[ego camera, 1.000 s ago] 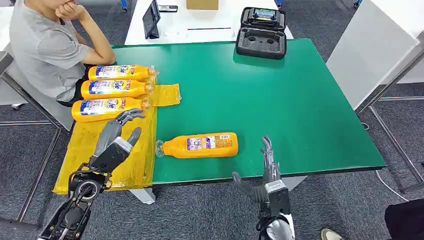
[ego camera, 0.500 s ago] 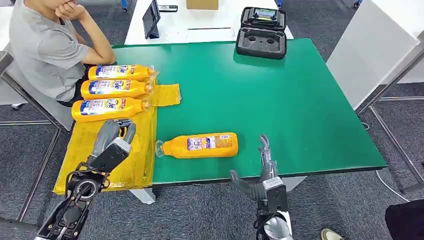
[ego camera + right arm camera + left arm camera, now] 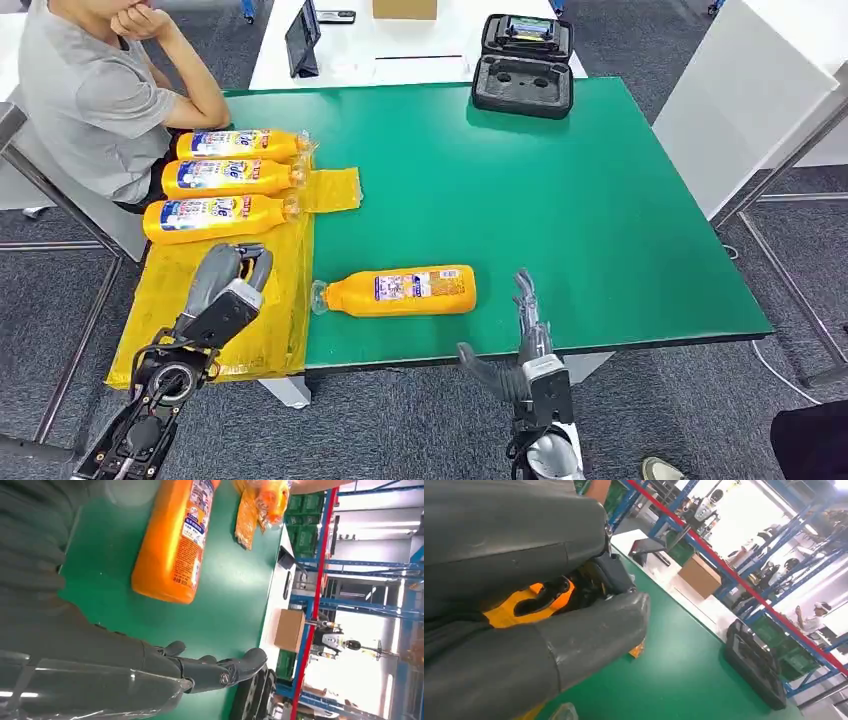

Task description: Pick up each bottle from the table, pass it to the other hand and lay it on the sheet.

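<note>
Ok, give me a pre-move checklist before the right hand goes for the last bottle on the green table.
1. Bottle lies alone on the green table, nothing against it: ok.
2. Right hand holds nothing, fingers apart: ok.
3. Left hand holds nothing; fingers curled, not ready to receive: not ok.
4. Bare space on the yellow sheet near the front: ok.
5. Person sits clear of both hands: ok.

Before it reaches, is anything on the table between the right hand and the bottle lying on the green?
Nothing visible. Bare green table separates the right hand from the bottle, which lies apart from the yellow sheet.
</note>
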